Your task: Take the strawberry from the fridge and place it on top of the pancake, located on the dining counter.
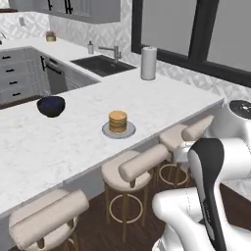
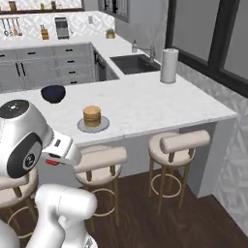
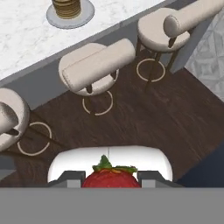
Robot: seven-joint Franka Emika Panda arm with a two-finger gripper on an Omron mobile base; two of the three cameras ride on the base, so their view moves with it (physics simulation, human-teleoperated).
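A: Start with the big thing. Where's the dining counter?

B: It runs across the middle of the left base view, white marble with grey veins, beige stools tucked along its near edge. In the hand view it fills the upper left corner.

A: And the pancake?

B: A short stack of pancakes on a small grey plate, near the counter's front edge, centre of the left base view. A dark blue bowl sits well apart to its left, a paper towel roll farther back to the right.

A: What's the gripper doing?

B: Its fingers are drawn in tight on the strawberry, red with a green leafy cap, at the bottom centre of the hand view.

A: So which way does the target lie?

B: In the hand view the pancakes sit at the top edge, left of centre. I'd judge the arm must carry the fruit forward over the stools, slightly left, then lower it onto the stack.

A: Any writing or labels?

B: None I can read.
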